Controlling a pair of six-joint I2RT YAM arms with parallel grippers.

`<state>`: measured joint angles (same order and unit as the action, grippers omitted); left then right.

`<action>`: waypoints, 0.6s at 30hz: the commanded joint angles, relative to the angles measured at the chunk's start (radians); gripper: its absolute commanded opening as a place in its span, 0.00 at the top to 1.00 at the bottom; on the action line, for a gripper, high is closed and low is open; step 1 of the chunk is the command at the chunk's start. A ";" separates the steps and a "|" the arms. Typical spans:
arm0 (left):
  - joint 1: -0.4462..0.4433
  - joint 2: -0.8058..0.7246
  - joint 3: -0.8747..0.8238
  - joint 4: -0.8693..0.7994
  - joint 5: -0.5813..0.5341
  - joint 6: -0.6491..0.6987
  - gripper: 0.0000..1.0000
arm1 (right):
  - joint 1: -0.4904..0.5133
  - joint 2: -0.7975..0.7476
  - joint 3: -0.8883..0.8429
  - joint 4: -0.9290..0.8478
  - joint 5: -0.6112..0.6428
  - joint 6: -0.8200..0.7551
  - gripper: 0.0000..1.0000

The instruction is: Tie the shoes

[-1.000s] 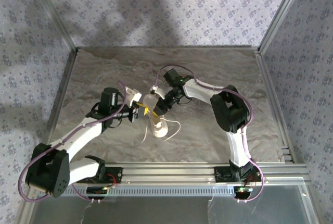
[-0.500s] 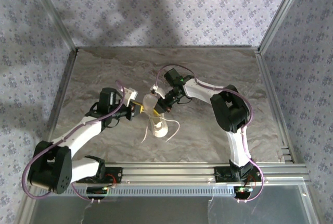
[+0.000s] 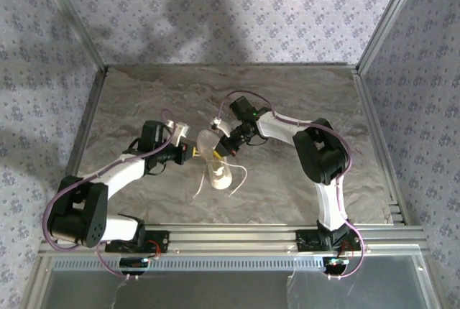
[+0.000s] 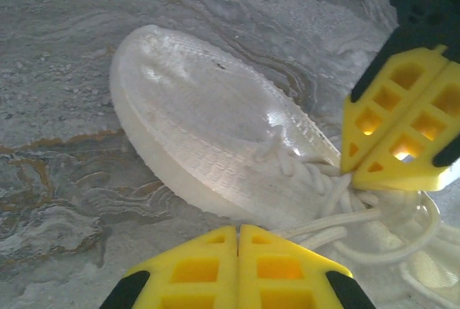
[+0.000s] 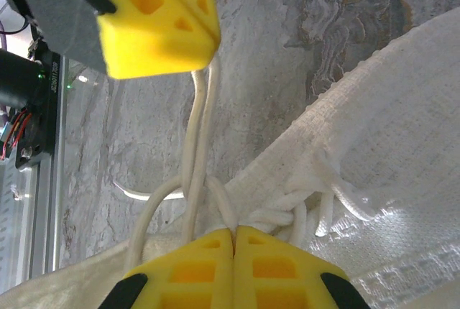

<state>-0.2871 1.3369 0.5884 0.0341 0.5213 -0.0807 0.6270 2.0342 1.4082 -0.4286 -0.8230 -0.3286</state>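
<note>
Right at my feet, the aluminium rail (image 3: 237,236) runs across the near edge of the table, and both my bases are bolted to it. Moving out, the table (image 3: 136,100) is a marbled grey-brown sheet, veined like stone.

Here's the action, mid-table: the white sneaker (image 3: 219,174) lies between my two arms. My left pincer (image 4: 238,233) has its yellow fingers pressed together, clamped on the laces (image 5: 198,129). From the right wrist I see two strands running straight up into it. My right pincer (image 5: 234,237) is closed too, pinching the laces right where they cross at the top of the sneaker. The two pincers sit just beside each other, a short stretch of taut lace between them. Loose lace ends curl onto the stone on either side of the sneaker's near end.

Beyond that, bare marbled surface runs to the back edge. Then the walls (image 3: 251,14): pale lilac paper with a small floral print, metal frame posts (image 3: 381,21) in the corners, soft shadows across the back.
</note>
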 commanded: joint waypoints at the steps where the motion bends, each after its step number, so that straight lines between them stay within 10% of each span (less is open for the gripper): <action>1: 0.012 0.025 0.042 0.027 -0.011 -0.014 1.00 | -0.015 -0.036 -0.011 0.014 0.031 0.016 0.97; 18: 0.042 0.050 0.199 -0.119 0.101 0.181 0.63 | -0.018 -0.015 0.025 -0.037 0.012 0.007 0.98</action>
<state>-0.2581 1.4036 0.7246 -0.0063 0.5774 -0.0139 0.6231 2.0331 1.4090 -0.4274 -0.8230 -0.3214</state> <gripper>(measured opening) 0.362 0.045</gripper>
